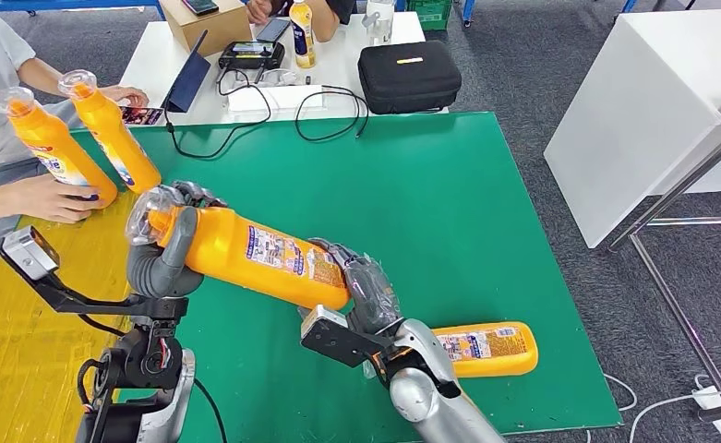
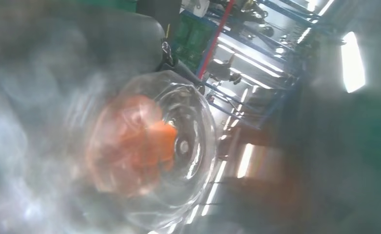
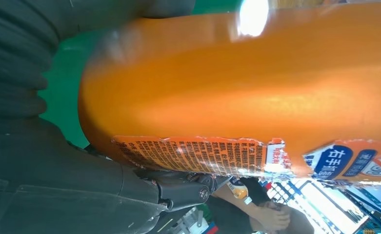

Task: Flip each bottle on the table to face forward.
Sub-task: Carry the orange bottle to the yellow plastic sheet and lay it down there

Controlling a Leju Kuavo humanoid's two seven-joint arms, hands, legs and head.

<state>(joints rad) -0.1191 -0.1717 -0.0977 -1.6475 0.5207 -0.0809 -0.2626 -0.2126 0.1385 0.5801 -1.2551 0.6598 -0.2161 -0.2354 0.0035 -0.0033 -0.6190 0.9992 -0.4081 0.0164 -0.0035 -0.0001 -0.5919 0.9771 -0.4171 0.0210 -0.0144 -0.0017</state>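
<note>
My left hand (image 1: 164,263) grips bottle (image 1: 246,254) neck, right hand (image 1: 367,293) its base; uneven release risks dropping it.

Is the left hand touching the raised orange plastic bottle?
Touching: head view shows the left hand wrapped around the raised orange plastic bottle just below its clear cap.

We see both arms raised, forearms converging over green mat (image 1: 449,185). Left hand (image 1: 164,251) grips neck end of orange bottle (image 1: 246,251), thumb wrapped across it, fingers curled behind clear cap. Right hand (image 1: 364,288) clasps bottle's base end, fingers closed around it. Bottle spans both hands, tilted, cap end higher.
</note>
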